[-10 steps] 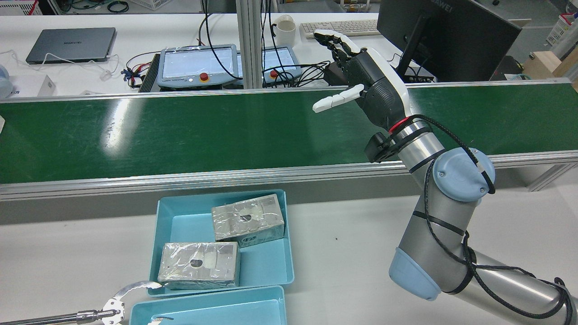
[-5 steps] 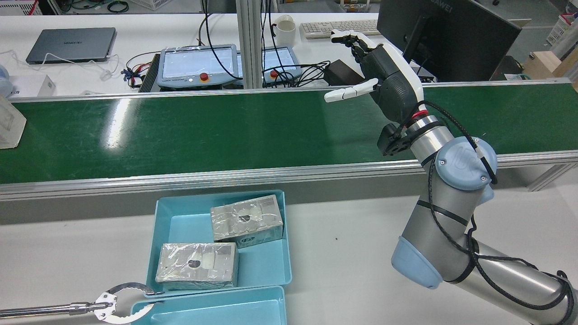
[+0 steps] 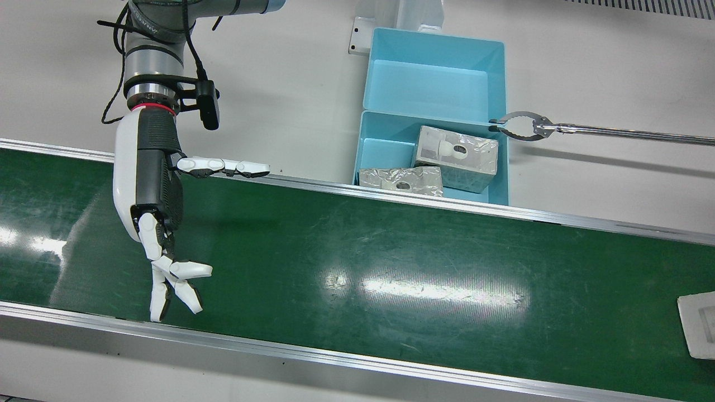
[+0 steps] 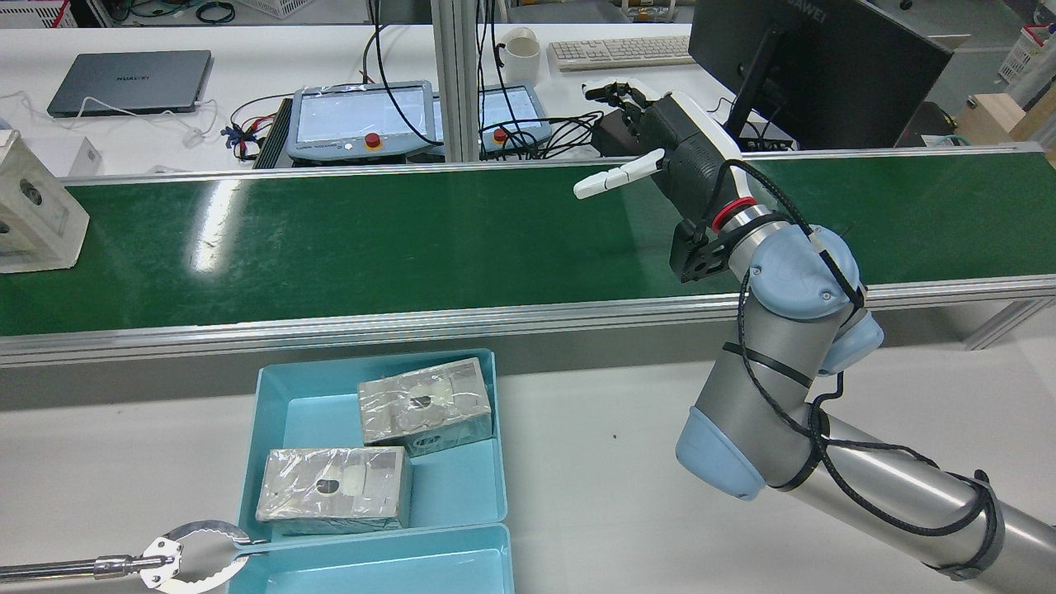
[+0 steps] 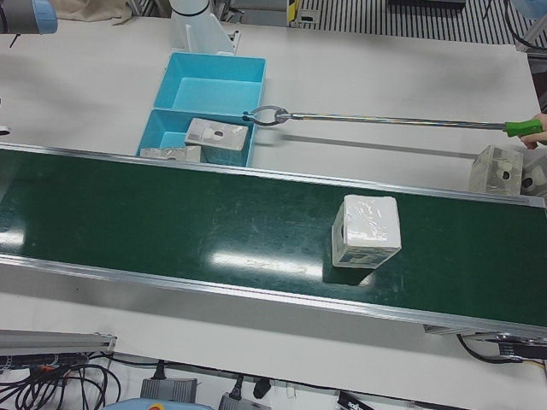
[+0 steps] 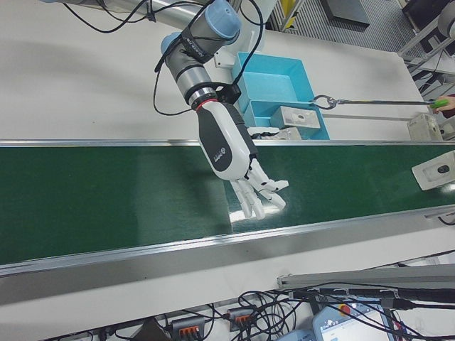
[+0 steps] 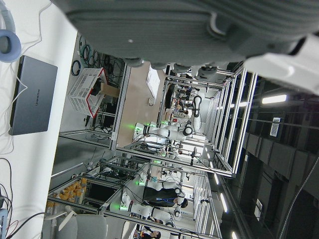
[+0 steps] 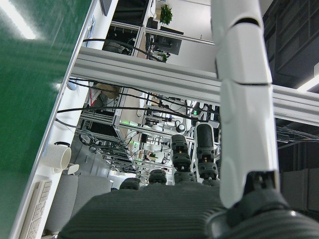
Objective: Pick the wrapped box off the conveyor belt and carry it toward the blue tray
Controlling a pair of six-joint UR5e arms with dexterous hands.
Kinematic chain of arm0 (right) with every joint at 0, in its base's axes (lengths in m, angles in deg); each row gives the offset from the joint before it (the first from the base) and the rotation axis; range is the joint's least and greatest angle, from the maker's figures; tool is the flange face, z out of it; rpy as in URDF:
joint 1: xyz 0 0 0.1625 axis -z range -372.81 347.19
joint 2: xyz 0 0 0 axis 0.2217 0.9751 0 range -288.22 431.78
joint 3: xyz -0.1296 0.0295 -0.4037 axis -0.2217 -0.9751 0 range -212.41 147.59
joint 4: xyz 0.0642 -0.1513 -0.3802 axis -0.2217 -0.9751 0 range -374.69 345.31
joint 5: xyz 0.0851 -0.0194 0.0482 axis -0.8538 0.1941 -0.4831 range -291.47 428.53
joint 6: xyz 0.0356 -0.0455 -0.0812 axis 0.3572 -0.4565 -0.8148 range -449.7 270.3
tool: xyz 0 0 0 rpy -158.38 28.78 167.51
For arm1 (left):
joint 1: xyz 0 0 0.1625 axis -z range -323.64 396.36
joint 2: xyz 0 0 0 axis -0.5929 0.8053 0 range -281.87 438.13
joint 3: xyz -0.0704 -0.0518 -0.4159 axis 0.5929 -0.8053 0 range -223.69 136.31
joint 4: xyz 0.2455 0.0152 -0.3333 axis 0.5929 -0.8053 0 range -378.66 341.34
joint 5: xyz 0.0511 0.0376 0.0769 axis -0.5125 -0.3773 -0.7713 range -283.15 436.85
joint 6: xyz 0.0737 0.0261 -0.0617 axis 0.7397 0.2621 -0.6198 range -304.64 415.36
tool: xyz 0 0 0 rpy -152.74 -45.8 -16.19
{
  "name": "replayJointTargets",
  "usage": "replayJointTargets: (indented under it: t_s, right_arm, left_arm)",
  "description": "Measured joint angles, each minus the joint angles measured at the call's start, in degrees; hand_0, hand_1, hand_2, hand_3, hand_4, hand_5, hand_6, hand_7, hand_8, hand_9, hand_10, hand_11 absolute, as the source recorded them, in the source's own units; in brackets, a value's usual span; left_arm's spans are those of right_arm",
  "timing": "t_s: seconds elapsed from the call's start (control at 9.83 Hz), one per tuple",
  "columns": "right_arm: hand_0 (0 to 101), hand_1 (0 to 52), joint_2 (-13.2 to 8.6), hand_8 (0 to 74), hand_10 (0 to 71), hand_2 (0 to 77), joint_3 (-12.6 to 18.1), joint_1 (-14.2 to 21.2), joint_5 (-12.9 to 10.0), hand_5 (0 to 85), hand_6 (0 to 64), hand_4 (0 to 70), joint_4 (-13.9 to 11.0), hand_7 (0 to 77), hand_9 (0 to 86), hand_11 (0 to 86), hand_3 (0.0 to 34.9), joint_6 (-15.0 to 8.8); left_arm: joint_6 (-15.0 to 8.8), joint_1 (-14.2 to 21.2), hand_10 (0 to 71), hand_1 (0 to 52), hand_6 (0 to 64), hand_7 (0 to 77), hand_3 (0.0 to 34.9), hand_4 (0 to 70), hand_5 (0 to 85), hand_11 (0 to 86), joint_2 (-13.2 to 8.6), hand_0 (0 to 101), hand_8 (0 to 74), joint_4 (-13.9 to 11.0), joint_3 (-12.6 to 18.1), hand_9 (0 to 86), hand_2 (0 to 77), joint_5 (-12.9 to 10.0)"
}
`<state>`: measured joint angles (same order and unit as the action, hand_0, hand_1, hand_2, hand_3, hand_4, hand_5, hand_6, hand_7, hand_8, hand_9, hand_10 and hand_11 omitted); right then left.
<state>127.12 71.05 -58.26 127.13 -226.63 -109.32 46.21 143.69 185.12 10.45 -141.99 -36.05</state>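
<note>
Boxes keep coming: the wrapped box (image 4: 33,216) has slid further onto the green conveyor belt (image 4: 412,239) from the far end, well apart from the right hand (image 4: 672,148). That hand waits over the belt, fingers spread, holding nothing. The blue tray (image 4: 272,396) got dragged sideways by a hook pole (image 4: 165,563). The box looks shiny, crinkly, blocky.

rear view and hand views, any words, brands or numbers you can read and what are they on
"HUAWEI" on the lid of the closed grey laptop, also readable in the left hand view.
"HUAWEI", cut off at the top edge, on the back of the black monitor.
Keyboard keys and the round logo on the right hand: too small to read.
</note>
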Motion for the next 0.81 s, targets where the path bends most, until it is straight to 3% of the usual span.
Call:
replayJointTargets:
  t_s: [0.1, 0.2, 0.51, 0.81]
  right_arm:
    - [51, 16.4, -0.28, 2.2, 0.0, 7.1, -0.23, -0.09, 0.45, 37.6, 6.0, 5.4, 0.24, 7.6, 1.6, 1.1, 2.0, 0.64]
    - [49, 10.4, -0.23, 2.2, 0.0, 4.4, -0.34, -0.09, 0.58, 34.9, 6.0, 2.2, 1.42, 5.5, 1.6, 1.1, 2.0, 1.09]
    - [48, 12.5, 0.04, 2.2, 0.0, 5.5, -2.29, 0.29, 0.47, 33.3, 5.5, 0.5, 4.84, 5.5, 1.6, 1.1, 0.3, 1.48]
    - [48, 12.5, 0.18, 2.2, 0.0, 4.9, -2.94, 0.39, 0.54, 31.1, 4.4, 0.5, 5.66, 3.3, 1.6, 1.1, 0.6, 1.74]
  left_arm:
    - [0.00, 0.00, 0.0, 0.0, 0.0, 0.0, 0.0, 0.0, 1.1, 0.5, 0.00, 0, 0.5, 0.00, 0.00, 0.0, 1.1, 0.00]
    - [0.00, 0.00, 0.5, 0.0, 0.0, 0.5, 0.0, 0.0, 1.1, 0.5, 0.00, 0, 0.5, 0.00, 0.00, 0.0, 1.1, 0.00]
    - [0.00, 0.00, 0.5, 0.0, 0.0, 0.5, 0.0, 0.0, 1.1, 0.5, 0.00, 0, 0.5, 0.00, 0.00, 0.0, 0.5, 0.00]
    - [0.00, 0.00, 0.5, 0.0, 0.0, 0.0, 0.0, 0.0, 1.1, 0.5, 0.00, 0, 0.5, 0.00, 0.00, 0.5, 0.5, 0.00]
